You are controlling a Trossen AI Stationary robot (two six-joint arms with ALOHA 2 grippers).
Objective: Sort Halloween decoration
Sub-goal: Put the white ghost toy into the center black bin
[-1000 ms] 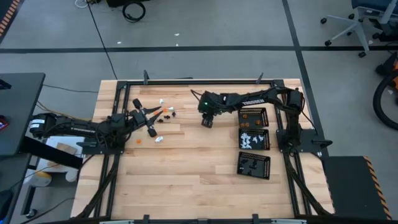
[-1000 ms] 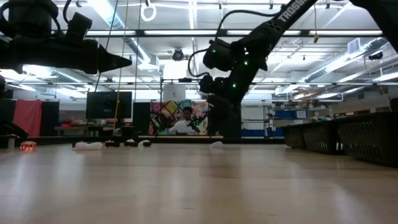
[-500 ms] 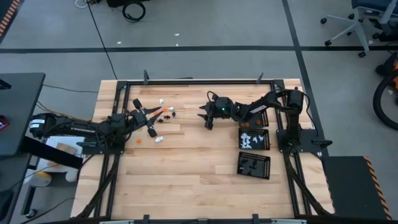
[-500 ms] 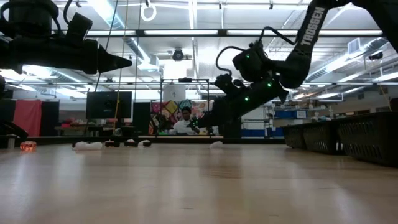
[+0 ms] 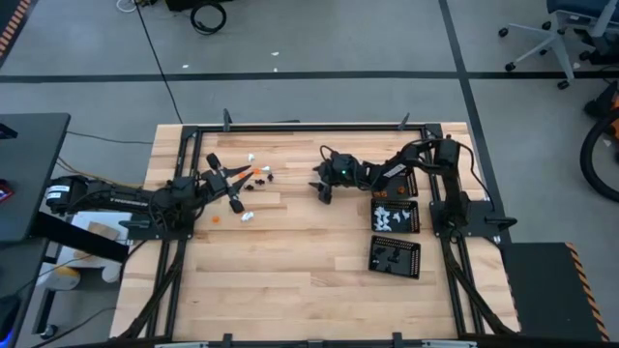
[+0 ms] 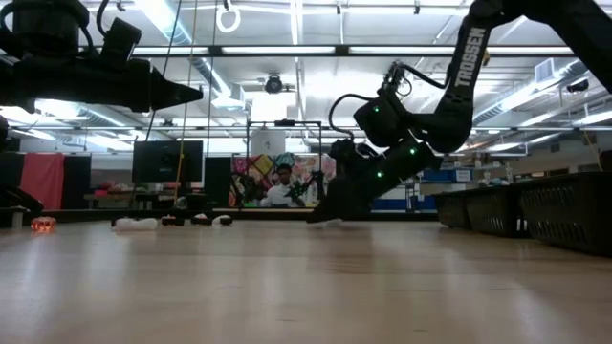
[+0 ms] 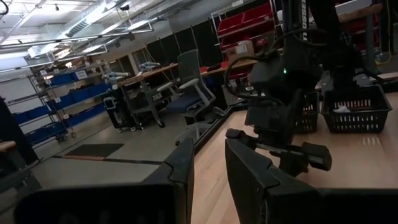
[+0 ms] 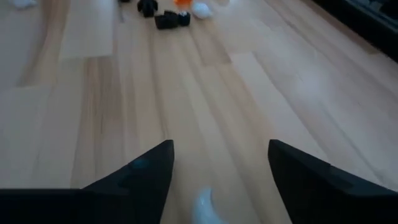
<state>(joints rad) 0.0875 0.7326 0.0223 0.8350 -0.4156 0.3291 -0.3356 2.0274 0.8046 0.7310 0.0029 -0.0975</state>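
Observation:
The Halloween decoration lies as tiny white, orange and black pieces scattered on the table's left half. My right gripper is open and slants down to the table near its middle. A single white piece lies on the wood between its fingers. Farther ahead in the right wrist view are black pieces and a white one. My left gripper is open and hangs high above the table, beside the scattered pieces.
Three black perforated trays stand in a row along the right side, with pieces in them. A black frame runs around the table's edges. One orange piece and one white piece lie nearer the left arm. Bare wood fills the near half.
My right gripper has tipped from pointing straight down to slanting and has come down to the table, its fingers now on either side of the lone white piece. The right arm's elbow has folded back toward the right edge.

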